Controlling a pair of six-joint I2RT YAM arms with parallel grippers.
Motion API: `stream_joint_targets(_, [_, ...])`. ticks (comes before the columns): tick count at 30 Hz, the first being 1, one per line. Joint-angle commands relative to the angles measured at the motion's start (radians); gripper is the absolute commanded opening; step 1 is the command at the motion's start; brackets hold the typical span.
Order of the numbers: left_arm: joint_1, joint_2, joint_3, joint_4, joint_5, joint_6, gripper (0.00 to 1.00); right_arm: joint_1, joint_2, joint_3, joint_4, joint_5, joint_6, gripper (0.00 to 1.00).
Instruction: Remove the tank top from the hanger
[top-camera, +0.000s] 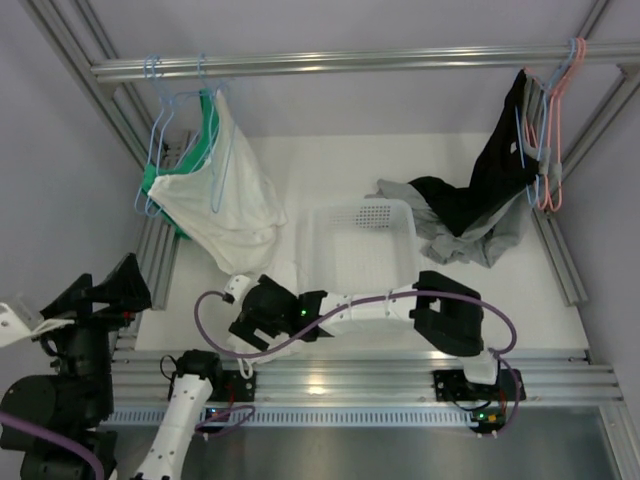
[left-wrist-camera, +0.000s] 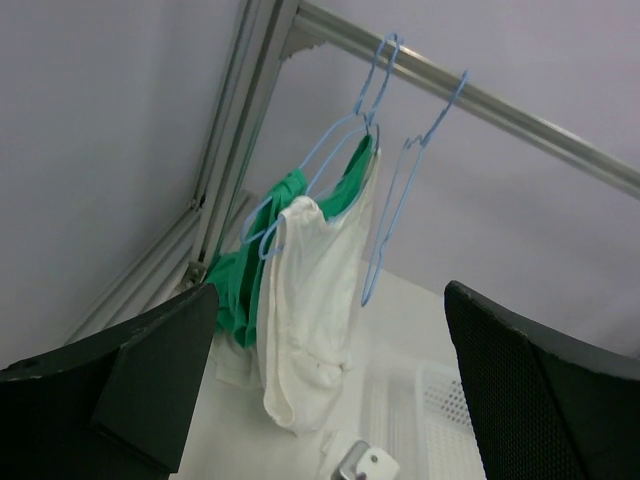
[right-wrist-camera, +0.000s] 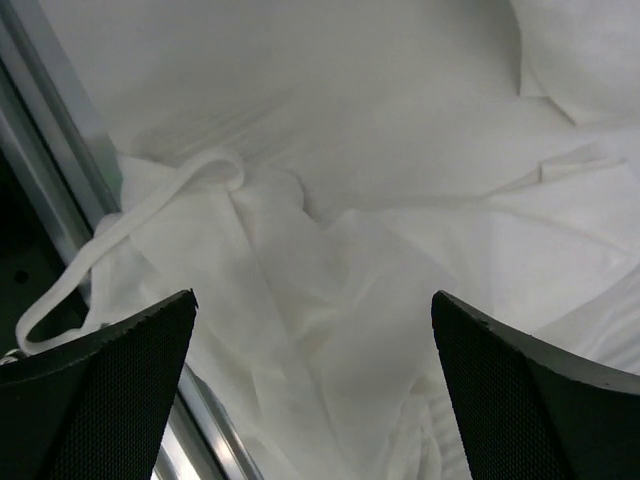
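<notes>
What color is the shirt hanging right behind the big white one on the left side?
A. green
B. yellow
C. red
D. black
A: a green shirt peeks out from behind the big white shirt that hangs there.

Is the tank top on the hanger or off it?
Off. The tank top lies crumpled on the table below the open right gripper; one light-blue hanger hangs bare on the rail.
</notes>
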Motion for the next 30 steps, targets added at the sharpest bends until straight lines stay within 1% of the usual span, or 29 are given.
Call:
stream_joint_targets(1, [-0.001,0.053,-0.027,-0.111,0.084,0.006,0.99,0.002,0.104,0.135,-0.200,0.056,0.038,0.99])
stream_joint_targets(2, [-0.001,0.053,-0.034,-0.116,0.100,0.010,0.99,0.002,0.127,0.155,-0.255,0.059,0.035,0.99])
stream_joint_targets(4, [-0.001,0.054,-0.057,-0.136,0.137,0.014,0.99,0.005,0.175,0.175,-0.277,0.067,0.030,1.00])
stream_joint_targets(8, [-0.001,0.063,-0.079,-0.157,0.169,0.033,0.99,0.004,0.232,0.214,-0.349,0.012,0.026,0.99])
stream_joint_targets(9, [-0.001,0.063,-0.080,-0.160,0.172,0.035,0.99,0.005,0.242,0.234,-0.389,0.003,0.027,1.00])
stream_joint_targets(11, [-0.001,0.063,-0.080,-0.162,0.175,0.043,0.99,0.004,0.256,0.238,-0.410,-0.022,0.026,0.97])
stream_joint_targets(14, [-0.001,0.060,-0.071,-0.163,0.177,0.052,0.99,0.005,0.264,0.215,-0.411,-0.060,0.038,0.73])
stream_joint_targets(15, [-0.001,0.060,-0.070,-0.163,0.177,0.053,0.99,0.005,0.267,0.214,-0.411,-0.063,0.038,0.57])
stream_joint_targets(16, [-0.001,0.059,-0.070,-0.165,0.177,0.053,0.99,0.008,0.270,0.215,-0.411,-0.065,0.035,0.48])
stream_joint_targets(17, [-0.001,0.059,-0.071,-0.163,0.177,0.053,0.99,0.014,0.272,0.220,-0.411,-0.069,0.027,0.40])
stream_joint_targets(18, [-0.001,0.059,-0.073,-0.162,0.177,0.055,0.99,0.019,0.270,0.224,-0.407,-0.072,0.024,0.26])
stream_joint_targets(20, [-0.001,0.057,-0.082,-0.163,0.174,0.058,0.99,0.030,0.261,0.249,-0.406,-0.082,0.012,0.11])
stream_joint_targets(21, [-0.001,0.059,-0.086,-0.163,0.174,0.058,0.99,0.031,0.255,0.257,-0.404,-0.088,0.001,0.00])
stream_joint_targets(25, [-0.001,0.045,-0.102,-0.162,0.181,0.061,0.99,0.039,0.149,0.254,-0.342,-0.114,-0.011,0.00])
stream_joint_targets(26, [-0.001,0.039,-0.106,-0.162,0.189,0.064,0.99,0.047,0.078,0.225,-0.285,-0.126,-0.013,0.00])
stream_joint_targets(28, [-0.001,0.020,-0.120,-0.162,0.210,0.070,0.99,0.054,-0.003,0.189,-0.219,-0.145,-0.011,0.00])
stream_joint_targets(29, [-0.001,0.014,-0.125,-0.162,0.216,0.073,0.99,0.056,-0.077,0.160,-0.164,-0.154,-0.004,0.00])
stream_joint_targets(30, [-0.001,0.008,-0.131,-0.162,0.227,0.078,0.99,0.054,-0.110,0.151,-0.147,-0.149,0.001,0.00])
